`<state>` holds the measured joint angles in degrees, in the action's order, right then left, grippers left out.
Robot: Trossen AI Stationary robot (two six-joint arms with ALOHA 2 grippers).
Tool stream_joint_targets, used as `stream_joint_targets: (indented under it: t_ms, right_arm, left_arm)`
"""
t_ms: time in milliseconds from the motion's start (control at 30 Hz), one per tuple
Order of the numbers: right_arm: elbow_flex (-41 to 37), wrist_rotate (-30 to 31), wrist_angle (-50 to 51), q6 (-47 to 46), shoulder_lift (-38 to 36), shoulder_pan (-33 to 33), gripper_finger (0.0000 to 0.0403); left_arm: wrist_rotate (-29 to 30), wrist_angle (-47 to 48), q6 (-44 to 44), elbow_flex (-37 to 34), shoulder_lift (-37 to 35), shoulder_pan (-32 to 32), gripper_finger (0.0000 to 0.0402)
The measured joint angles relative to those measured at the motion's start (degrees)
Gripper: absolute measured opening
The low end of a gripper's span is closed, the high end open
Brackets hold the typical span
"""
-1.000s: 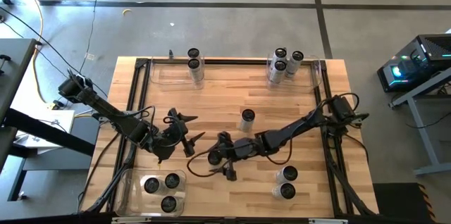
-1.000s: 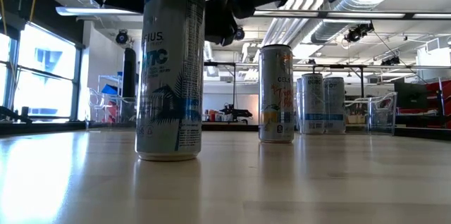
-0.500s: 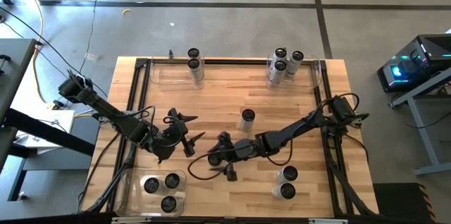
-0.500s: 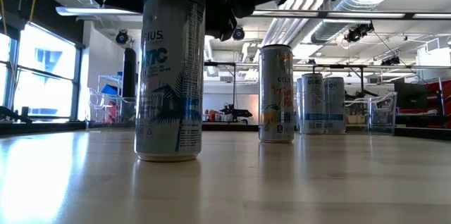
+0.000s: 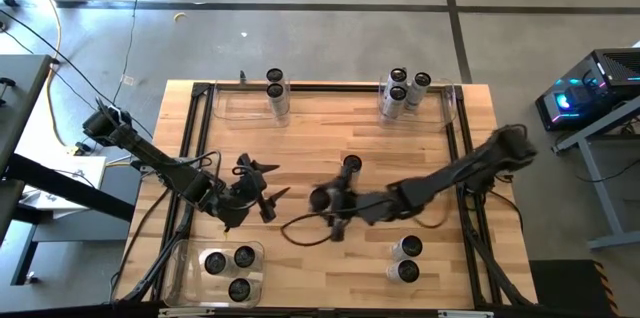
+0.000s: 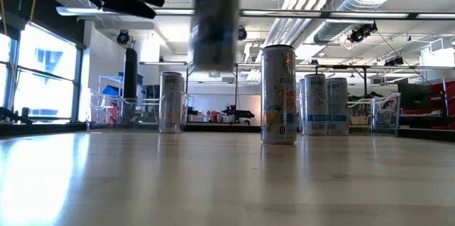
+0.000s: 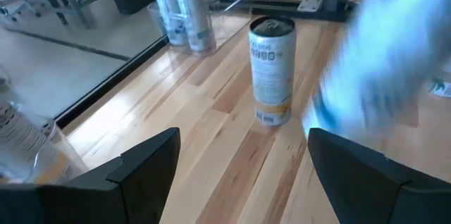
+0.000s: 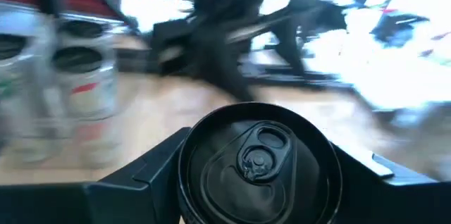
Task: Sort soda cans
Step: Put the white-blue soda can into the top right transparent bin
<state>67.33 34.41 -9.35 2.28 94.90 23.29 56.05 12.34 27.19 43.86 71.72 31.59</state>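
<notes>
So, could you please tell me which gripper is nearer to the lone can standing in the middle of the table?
The right gripper, shut on a lifted can, hangs close beside the lone can. The left gripper waits farther off, open.

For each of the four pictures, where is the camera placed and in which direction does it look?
High view: overhead, straight down on the table; both arms show.
Low view: tabletop height, level toward the room; a lifted can hangs blurred.
Left wrist view: forward past the left gripper to the standing can.
Right wrist view: onto the held can.
The high and low views share the standing can.
</notes>
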Motion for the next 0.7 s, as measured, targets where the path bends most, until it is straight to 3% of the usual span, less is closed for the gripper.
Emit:
stream_joint_targets:
  t_ms: [233, 467, 567, 700]
  right_arm:
    - [-1.2, 22.4, 17.8, 3.1, -19.4, 0.6, 0.0239]
    - [-16.4, 36.7, 39.2, -18.7, -40.7, -6.7, 0.0239]
    - [-23.0, 39.2, 40.9, -23.9, -49.1, -11.9, 0.0239]
    - [-29.3, 37.9, 37.2, -23.0, -57.4, -21.4, 0.0239]
  left_arm:
    - [0.0, 4.0, 4.2, 0.0, 0.0, 0.0, 0.0305]
    - [0.0, 4.4, 4.7, 0.0, 0.7, 0.0, 0.0305]
    - [0.0, 4.3, 4.3, 0.0, 0.7, -0.2, 0.0305]
    - [0.0, 4.0, 4.0, 0.0, 0.7, -1.0, 0.0305]
